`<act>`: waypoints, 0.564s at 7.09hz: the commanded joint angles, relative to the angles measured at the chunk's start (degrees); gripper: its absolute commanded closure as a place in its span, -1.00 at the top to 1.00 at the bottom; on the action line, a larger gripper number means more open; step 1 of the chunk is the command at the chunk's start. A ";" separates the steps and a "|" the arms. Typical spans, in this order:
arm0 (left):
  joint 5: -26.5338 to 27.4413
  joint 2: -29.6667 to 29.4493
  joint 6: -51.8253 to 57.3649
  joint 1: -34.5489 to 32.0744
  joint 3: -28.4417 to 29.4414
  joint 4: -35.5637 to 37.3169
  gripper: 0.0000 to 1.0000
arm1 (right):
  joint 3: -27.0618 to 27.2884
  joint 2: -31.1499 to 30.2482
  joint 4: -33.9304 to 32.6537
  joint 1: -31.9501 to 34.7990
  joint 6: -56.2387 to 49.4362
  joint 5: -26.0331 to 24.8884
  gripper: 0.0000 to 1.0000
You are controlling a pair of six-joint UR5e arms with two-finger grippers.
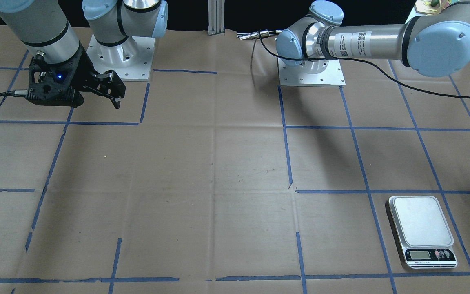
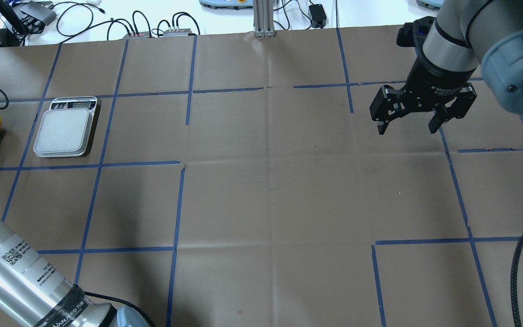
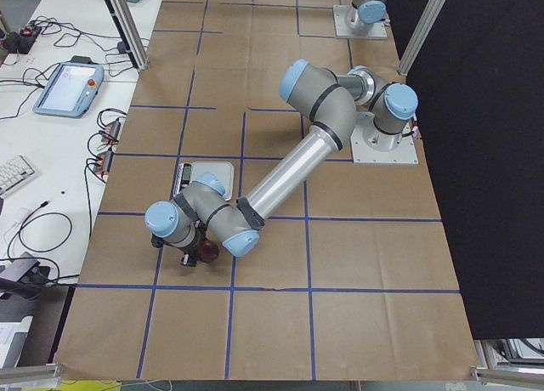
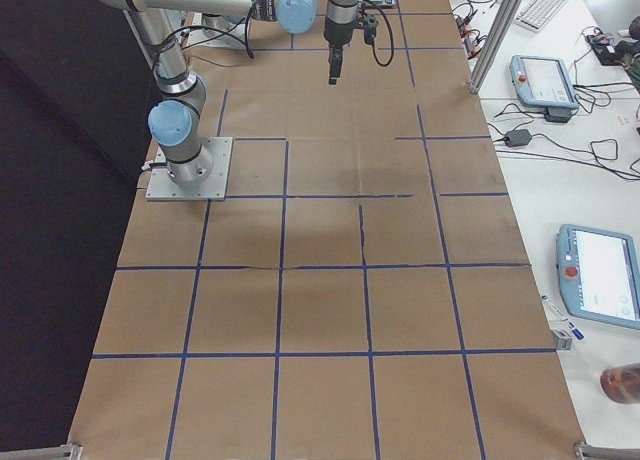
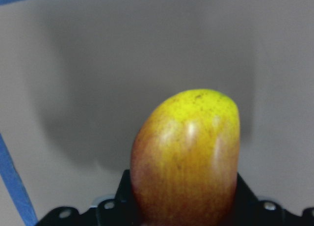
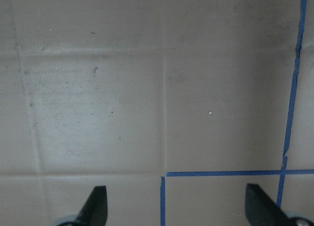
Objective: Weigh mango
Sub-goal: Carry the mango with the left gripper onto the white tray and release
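Left gripper (image 3: 192,252) is clamped on the mango (image 5: 186,157). In the wrist view I see black finger parts pressed against both flanks of the fruit, with the yellow end pointing away from the camera. The mango is just beside the scale (image 2: 65,129), off its long edge on the side away from the table centre, not on the platform. I cannot tell whether it touches the paper. Right gripper (image 2: 407,129) hangs over the table (image 2: 270,181), well apart from the scale, jaws spread wide.
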 commanded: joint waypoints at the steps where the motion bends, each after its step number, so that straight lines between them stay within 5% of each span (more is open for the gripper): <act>1: -0.46 4.14 -5.07 -5.93 -0.41 -8.76 -0.90 | 0.00 0.00 0.00 0.00 0.00 0.00 1.00; 4: -0.81 12.50 -14.56 -14.76 -13.10 -6.99 -0.90 | 0.00 0.00 0.00 0.00 0.00 0.00 1.00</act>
